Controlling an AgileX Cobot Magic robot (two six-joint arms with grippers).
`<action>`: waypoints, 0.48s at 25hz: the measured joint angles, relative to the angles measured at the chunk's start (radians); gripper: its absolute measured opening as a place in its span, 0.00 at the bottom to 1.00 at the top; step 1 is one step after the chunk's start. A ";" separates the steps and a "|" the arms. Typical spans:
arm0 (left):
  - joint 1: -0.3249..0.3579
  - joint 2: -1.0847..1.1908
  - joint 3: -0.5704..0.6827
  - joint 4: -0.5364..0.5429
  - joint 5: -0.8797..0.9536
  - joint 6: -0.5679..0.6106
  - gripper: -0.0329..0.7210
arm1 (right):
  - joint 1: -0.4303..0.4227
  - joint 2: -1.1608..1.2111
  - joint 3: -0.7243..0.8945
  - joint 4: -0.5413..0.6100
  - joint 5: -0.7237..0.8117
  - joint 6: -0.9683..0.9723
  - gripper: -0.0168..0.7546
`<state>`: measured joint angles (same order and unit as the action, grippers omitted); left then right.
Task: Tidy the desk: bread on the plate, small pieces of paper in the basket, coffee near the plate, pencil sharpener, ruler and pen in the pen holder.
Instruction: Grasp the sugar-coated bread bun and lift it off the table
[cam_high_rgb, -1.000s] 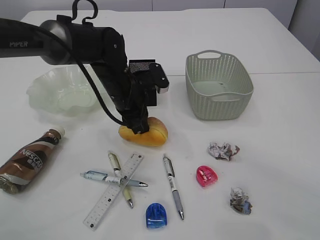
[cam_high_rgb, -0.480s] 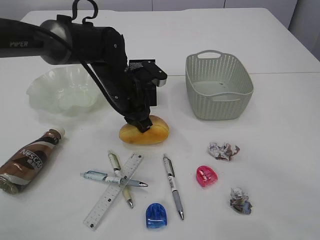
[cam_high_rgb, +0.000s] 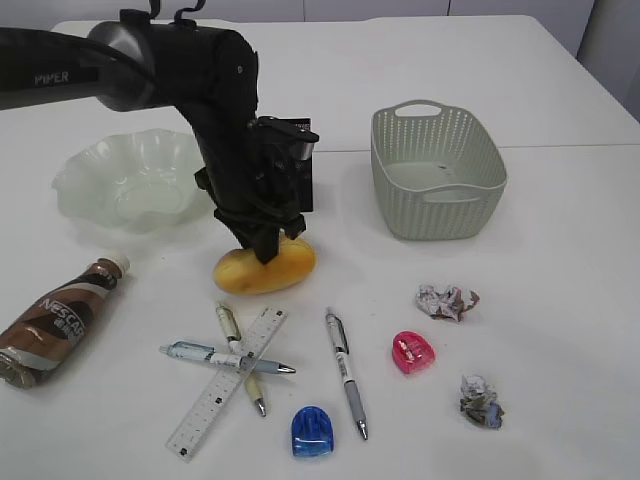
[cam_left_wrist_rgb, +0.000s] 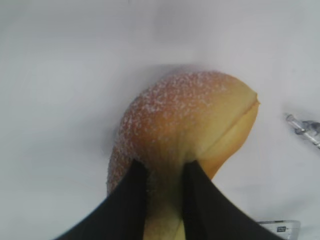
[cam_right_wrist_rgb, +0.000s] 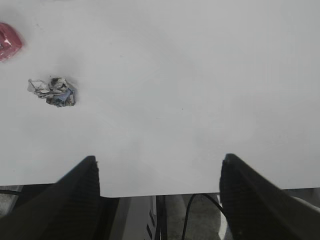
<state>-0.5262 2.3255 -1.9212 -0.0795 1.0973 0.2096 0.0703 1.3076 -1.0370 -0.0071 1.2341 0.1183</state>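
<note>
My left gripper (cam_high_rgb: 264, 246) is shut on the bread (cam_high_rgb: 262, 272), a golden sugary bun held low over the white desk (cam_high_rgb: 560, 250); in the left wrist view both black fingers pinch the bread (cam_left_wrist_rgb: 190, 120) at its near end. The wavy green plate (cam_high_rgb: 80, 178) lies to its left and the perforated basket (cam_high_rgb: 440, 215) to its right. The coffee (cam_high_rgb: 58, 320) lies on its side at the left. The ruler (cam_high_rgb: 228, 382) crosses two pens (cam_high_rgb: 225, 357); a third pen (cam_high_rgb: 345, 372) lies apart. My right gripper (cam_right_wrist_rgb: 160, 167) is open over the desk's edge. The pen holder is partly hidden behind my left gripper.
A blue pencil sharpener (cam_high_rgb: 312, 430) and a pink one (cam_high_rgb: 412, 352) sit near the front. Two crumpled paper pieces (cam_high_rgb: 446, 300) (cam_high_rgb: 481, 402) lie at the right; one paper piece (cam_right_wrist_rgb: 52, 91) shows in the right wrist view.
The left arm has swung left toward the plate, carrying the bread with it. The right gripper has not moved.
</note>
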 joint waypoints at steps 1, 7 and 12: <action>0.000 0.002 -0.003 0.021 0.018 -0.051 0.22 | 0.000 0.000 0.000 0.000 0.000 0.000 0.73; 0.000 0.006 -0.013 0.109 0.047 -0.210 0.22 | 0.000 0.000 0.000 0.000 0.000 0.000 0.73; 0.000 0.008 -0.072 0.139 0.115 -0.236 0.22 | 0.000 0.000 0.000 0.000 0.000 0.000 0.73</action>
<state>-0.5262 2.3340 -1.9933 0.0592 1.2119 -0.0264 0.0703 1.3076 -1.0370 -0.0071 1.2341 0.1183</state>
